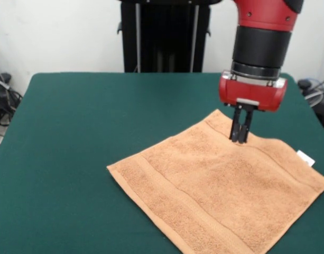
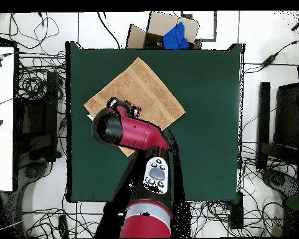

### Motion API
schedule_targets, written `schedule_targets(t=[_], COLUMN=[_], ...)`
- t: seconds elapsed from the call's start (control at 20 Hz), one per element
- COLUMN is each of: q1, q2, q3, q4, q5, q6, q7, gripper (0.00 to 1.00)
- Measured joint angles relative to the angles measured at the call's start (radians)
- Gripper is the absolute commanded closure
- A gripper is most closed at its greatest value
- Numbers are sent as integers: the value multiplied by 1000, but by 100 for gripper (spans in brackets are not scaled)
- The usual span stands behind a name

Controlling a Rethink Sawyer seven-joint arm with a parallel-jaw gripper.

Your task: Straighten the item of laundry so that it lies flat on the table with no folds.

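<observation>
The orange-tan towel (image 1: 220, 196) lies spread out as a diamond on the right part of the green table (image 1: 88, 111), with border bands showing and no fold visible. Its white tag (image 1: 305, 157) sticks out at the right corner. My gripper (image 1: 240, 138) points straight down near the towel's far corner, its fingers shut close together and the tips well above the cloth. In the overhead view the towel (image 2: 139, 90) lies on the table (image 2: 205, 124) and my arm (image 2: 124, 127) covers its near corner.
The black pedestal (image 1: 164, 37) stands behind the table's far edge. In the overhead view a cardboard box with blue cloth (image 2: 167, 31) sits just past the table edge. Cables (image 2: 37, 93) lie on the floor around the table. The towel's front corner reaches the picture's bottom edge.
</observation>
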Motion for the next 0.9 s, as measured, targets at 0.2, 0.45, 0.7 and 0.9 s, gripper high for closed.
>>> schedule_targets(t=[0.2,0.45,0.7,0.9], q1=[-45,-80,-102,-101], q2=[-4,-10,-27,-25], q3=[28,46,60,61], q4=[17,48,87,101], q5=[-59,-109,-148,-165], q6=[-5,-8,-8,-8], q7=[0,0,0,0], gripper=[100,100,100,100])
